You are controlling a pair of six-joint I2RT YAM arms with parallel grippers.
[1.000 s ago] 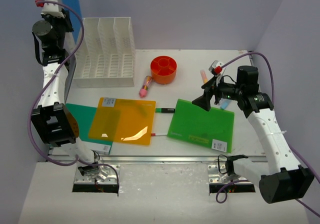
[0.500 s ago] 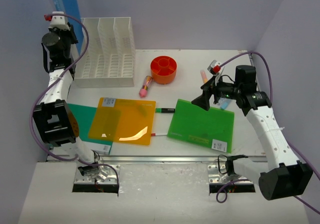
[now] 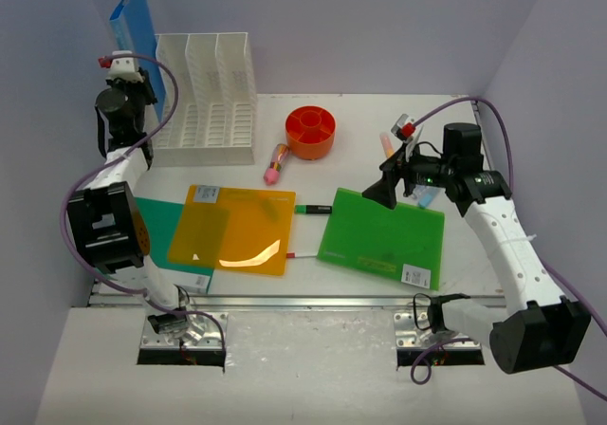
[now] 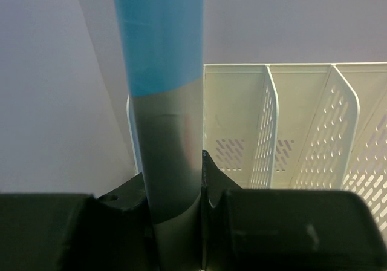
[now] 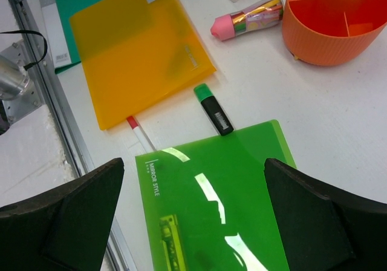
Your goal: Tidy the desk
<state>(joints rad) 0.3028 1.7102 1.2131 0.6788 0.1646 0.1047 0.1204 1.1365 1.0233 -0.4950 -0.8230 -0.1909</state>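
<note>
bare strip of desk [image 3: 204, 175] between file rack [image 3: 201, 112] and orange folder [image 3: 232, 228]

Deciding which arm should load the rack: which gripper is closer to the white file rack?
Left. The left gripper, shut on the blue folder, is just beyond the left end of the file rack. The right gripper hangs open above the green folder, across the desk.

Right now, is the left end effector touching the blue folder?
Touching. The left wrist view shows the blue folder pinched in the left end effector, no gap either side.
</note>
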